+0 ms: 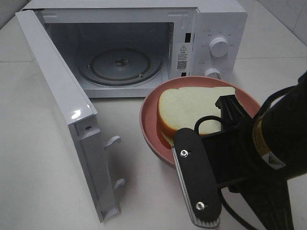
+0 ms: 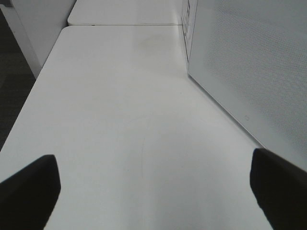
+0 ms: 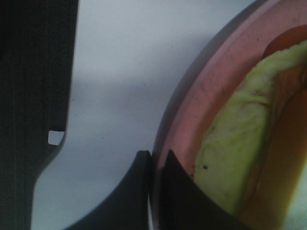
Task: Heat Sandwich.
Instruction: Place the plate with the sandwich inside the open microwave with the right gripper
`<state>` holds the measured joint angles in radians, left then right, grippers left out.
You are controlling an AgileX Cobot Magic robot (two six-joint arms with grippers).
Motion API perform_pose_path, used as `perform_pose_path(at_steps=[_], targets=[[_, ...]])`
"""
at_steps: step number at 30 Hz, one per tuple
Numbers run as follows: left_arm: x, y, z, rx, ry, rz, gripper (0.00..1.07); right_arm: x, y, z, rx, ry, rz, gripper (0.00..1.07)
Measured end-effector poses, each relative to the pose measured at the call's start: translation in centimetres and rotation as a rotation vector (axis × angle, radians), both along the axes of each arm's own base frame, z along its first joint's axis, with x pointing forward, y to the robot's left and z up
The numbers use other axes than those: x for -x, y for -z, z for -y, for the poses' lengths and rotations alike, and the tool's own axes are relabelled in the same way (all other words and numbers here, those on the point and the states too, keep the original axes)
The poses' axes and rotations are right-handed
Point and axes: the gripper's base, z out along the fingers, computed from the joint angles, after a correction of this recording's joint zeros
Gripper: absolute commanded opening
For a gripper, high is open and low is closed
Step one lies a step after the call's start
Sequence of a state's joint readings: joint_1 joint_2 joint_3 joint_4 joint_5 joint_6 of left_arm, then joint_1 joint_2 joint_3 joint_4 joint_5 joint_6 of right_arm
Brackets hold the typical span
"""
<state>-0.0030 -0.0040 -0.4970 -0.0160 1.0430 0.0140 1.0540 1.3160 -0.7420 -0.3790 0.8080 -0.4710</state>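
**Sandwich on its plate, right in front of the open microwave**

Closest to the camera, the right gripper (image 3: pixel 156 165) has its jaws pressed together on the rim of the pink plate (image 1: pixel 147 120). The sandwich (image 1: pixel 192 108) lies on that plate, green layer showing at the edge. Behind it is the microwave (image 1: pixel 216 24), its door (image 1: pixel 62 105) swung wide and the glass turntable (image 1: pixel 120 64) bare. The left gripper (image 2: pixel 153 186) is spread wide over the white table (image 1: pixel 29 167), beside the door.
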Motion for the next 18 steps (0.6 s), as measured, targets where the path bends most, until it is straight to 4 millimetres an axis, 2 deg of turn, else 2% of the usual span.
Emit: perform_pose_path(at_steps=[10, 18], targets=[[0.0, 0.0, 0.0, 0.000, 0.000, 0.000, 1.01, -2.4, 0.0, 1.6, 0.055, -0.171, 0.004, 0.00], [0.0, 0.0, 0.0, 0.000, 0.000, 0.000, 1.01, -3.8, 0.1, 2.8, 0.063, -0.240, -0.009, 0.00]])
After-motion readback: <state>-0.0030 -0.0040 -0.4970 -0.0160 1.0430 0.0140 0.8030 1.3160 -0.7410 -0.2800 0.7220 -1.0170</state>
